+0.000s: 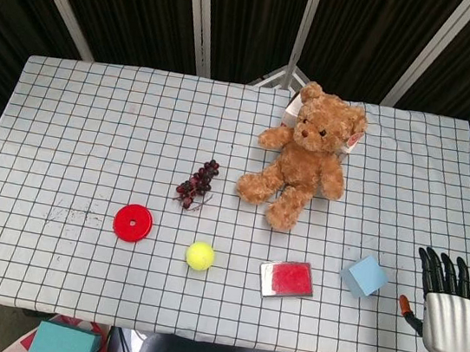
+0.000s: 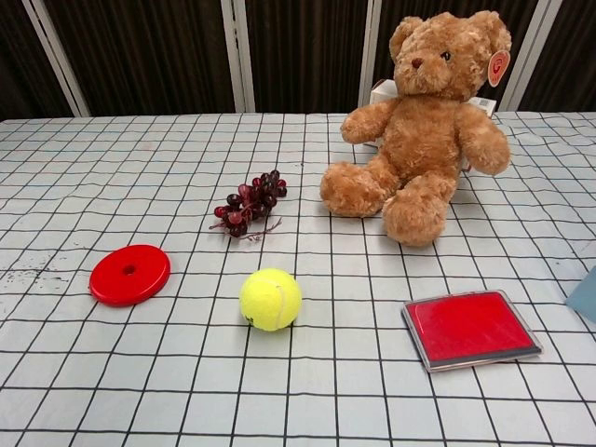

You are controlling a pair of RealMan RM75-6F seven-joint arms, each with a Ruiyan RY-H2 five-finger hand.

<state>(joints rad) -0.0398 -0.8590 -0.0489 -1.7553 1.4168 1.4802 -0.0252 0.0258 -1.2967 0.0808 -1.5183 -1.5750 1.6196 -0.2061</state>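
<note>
Checked table [image 1: 68, 118], right robot hand [image 1: 445, 302] open, empty, near blue cube [image 1: 365, 275]

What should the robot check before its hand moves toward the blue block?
1. Right hand holds nothing, fingers apart: ok.
2. Blue block lies apart from the hand, nothing between them: ok.
3. Red pad beside the block not touching it: ok.
4. Teddy bear well away from the block: ok.
5. Left hand's position: cannot tell, out of view.
</note>
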